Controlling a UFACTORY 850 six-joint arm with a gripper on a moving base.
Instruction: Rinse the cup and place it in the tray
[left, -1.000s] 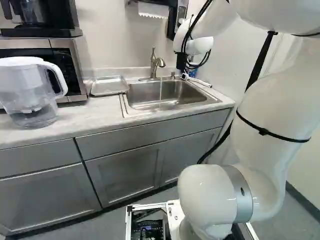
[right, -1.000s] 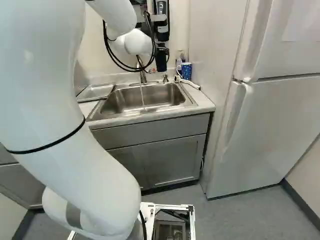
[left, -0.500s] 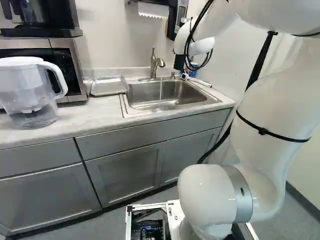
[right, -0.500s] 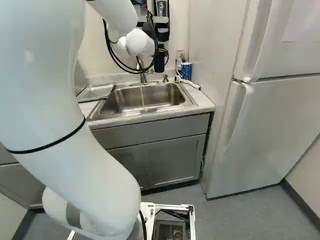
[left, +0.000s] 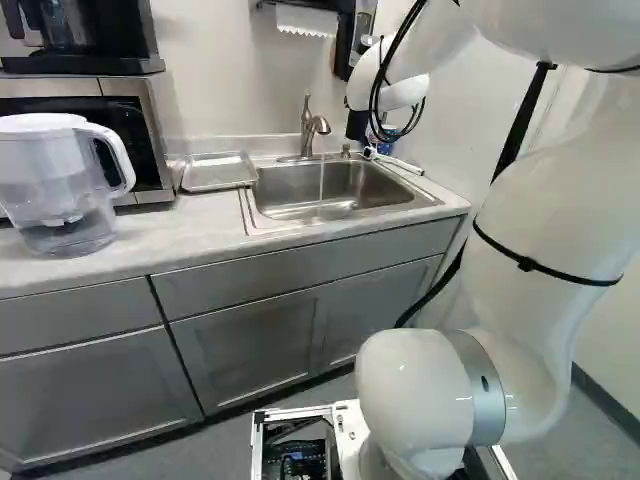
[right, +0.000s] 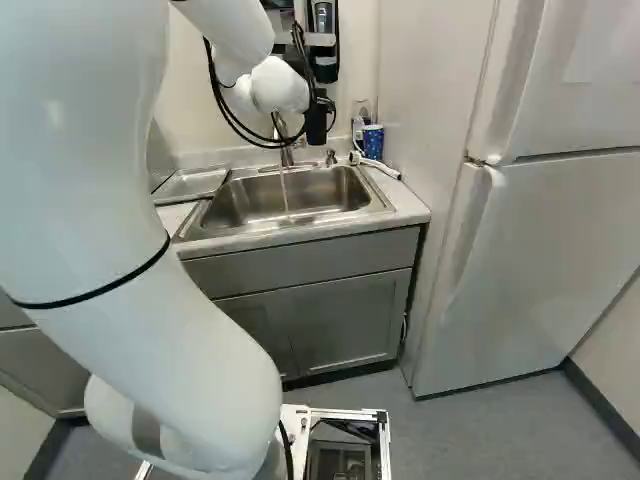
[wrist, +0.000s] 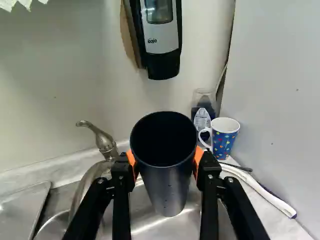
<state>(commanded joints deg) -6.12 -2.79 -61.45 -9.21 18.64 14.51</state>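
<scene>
My gripper (right: 316, 103) is partly hidden by the wrist and cables in the right base view, above the back of the sink (right: 226, 212). In the wrist view the gripper (wrist: 164, 165) is shut on a dark cup (wrist: 167, 186), orange pads on both sides. The cup stands nearly upright, its open mouth facing up and empty inside as far as visible. Water runs in a thin stream (left: 322, 182) from the faucet (left: 309, 128) into the sink, to the cup's left. The metal tray (left: 217, 172) lies on the counter left of the sink.
A soap dispenser (wrist: 161, 37) hangs on the wall ahead of the cup. A patterned blue mug (wrist: 224, 137), a bottle (wrist: 202, 119) and a white-handled brush (wrist: 260, 187) stand or lie right of the sink. A water pitcher (left: 62, 190) is at the left; a fridge (right: 540, 260) at the right.
The wrist, with the cup in the gripper, has barely moved in both base views. The base, tray and running water look the same.
</scene>
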